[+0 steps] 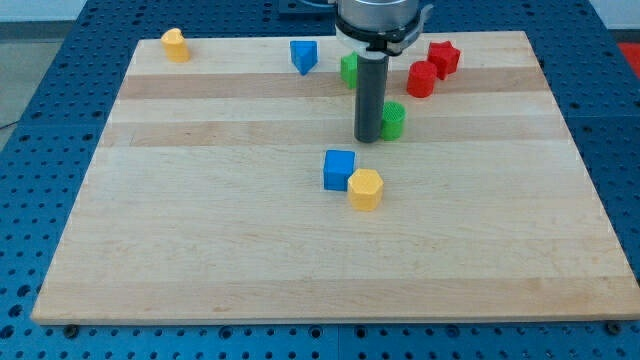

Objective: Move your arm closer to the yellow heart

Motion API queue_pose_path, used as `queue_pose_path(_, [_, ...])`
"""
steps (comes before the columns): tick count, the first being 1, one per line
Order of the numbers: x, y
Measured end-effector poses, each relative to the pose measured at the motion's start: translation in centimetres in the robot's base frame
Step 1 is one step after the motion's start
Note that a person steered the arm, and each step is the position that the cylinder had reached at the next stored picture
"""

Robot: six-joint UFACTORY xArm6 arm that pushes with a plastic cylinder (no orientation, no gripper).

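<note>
The yellow heart (pixel 176 45) lies near the board's top left corner. My tip (pixel 368 138) rests on the board right of centre in the upper half, far to the right of the heart and lower. A green block (pixel 394 120) touches or nearly touches the rod on its right side. A second green block (pixel 348 68) is partly hidden behind the rod. A blue cube (pixel 339 169) and a yellow hexagonal block (pixel 366 189) sit together just below my tip.
A blue triangular block (pixel 304 55) lies at the top, between the heart and the rod. Two red blocks (pixel 421 79) (pixel 443 57) sit at the top right, the upper one star-shaped. The wooden board (pixel 200 250) rests on a blue perforated table.
</note>
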State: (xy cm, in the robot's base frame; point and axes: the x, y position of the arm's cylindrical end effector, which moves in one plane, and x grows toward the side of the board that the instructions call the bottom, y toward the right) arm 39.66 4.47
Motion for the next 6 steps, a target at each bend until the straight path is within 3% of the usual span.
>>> queue_pose_path(1, [0.4,1.1])
queue_pose_path(3, [-0.8,-17.7])
queue_pose_path(4, [-6.1,-22.8])
queue_pose_path(6, [-16.4,-22.5])
